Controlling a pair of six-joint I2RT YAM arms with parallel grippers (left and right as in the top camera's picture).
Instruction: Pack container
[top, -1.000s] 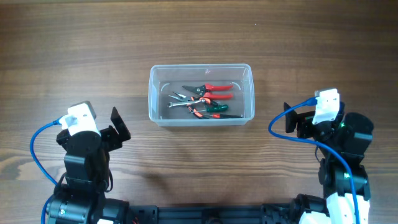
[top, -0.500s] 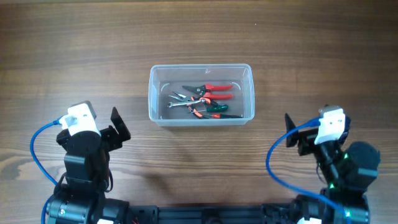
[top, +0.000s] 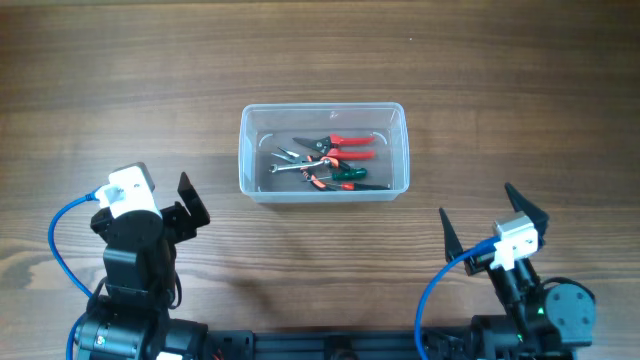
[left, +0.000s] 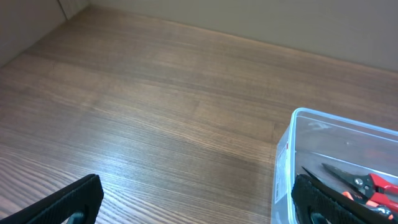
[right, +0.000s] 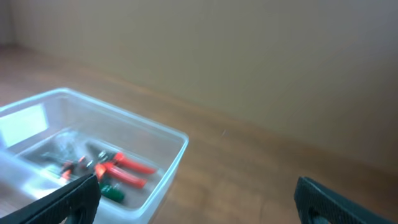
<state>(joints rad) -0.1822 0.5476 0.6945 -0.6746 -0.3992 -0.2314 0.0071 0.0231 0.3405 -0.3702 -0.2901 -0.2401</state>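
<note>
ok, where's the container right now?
Overhead view: the container sits in the middle of the table, centred left to right, with red-handled tools inside. Lower right in the left wrist view.

left end effector (left: 196, 190): raised at near-left, jaws wide apart, aimed forward | right end effector (top: 487, 217): raised at near-right, jaws wide apart, aimed forward

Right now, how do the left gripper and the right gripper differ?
The left gripper sits front-left of the container, the right gripper front-right. Overhead, the right gripper's two fingers both show, spread wide; the left gripper shows only one clearly. Both are open, holding nothing.
</note>
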